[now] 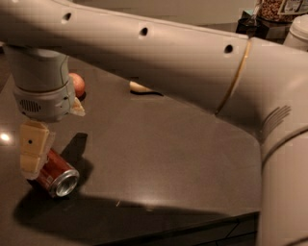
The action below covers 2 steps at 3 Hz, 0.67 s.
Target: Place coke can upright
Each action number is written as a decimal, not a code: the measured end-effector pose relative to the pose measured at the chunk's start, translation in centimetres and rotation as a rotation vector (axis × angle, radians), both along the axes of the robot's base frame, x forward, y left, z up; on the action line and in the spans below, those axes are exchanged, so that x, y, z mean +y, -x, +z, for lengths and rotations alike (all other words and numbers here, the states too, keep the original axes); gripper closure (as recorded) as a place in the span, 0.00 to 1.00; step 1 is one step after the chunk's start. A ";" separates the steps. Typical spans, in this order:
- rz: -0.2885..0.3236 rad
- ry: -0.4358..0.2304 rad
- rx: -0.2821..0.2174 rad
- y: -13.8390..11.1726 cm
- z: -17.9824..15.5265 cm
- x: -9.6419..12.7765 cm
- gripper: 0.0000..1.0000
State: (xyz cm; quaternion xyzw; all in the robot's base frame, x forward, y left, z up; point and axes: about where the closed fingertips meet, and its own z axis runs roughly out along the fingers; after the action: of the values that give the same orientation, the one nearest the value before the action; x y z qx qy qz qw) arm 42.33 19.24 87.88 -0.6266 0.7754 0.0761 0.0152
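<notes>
The coke can [58,176] lies on its side on the dark table [159,158] at the front left, red with its silver end facing the camera. My gripper [34,163] hangs from the big beige arm [144,53] straight down over the can's rear left part and covers that part. It is still a little above the can and does not touch it.
A red apple [77,83] sits behind the wrist, partly hidden. A pale yellow object [140,87] lies further back under the arm. The table's front edge [192,223] runs close to the can. Containers [274,12] stand at the back right.
</notes>
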 end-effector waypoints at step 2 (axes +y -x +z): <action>-0.010 0.051 0.031 0.5 -2.0 1.5 0.00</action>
State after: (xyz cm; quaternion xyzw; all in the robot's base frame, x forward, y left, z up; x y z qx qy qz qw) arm 41.79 20.78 85.87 -0.6216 0.7805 0.0658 -0.0122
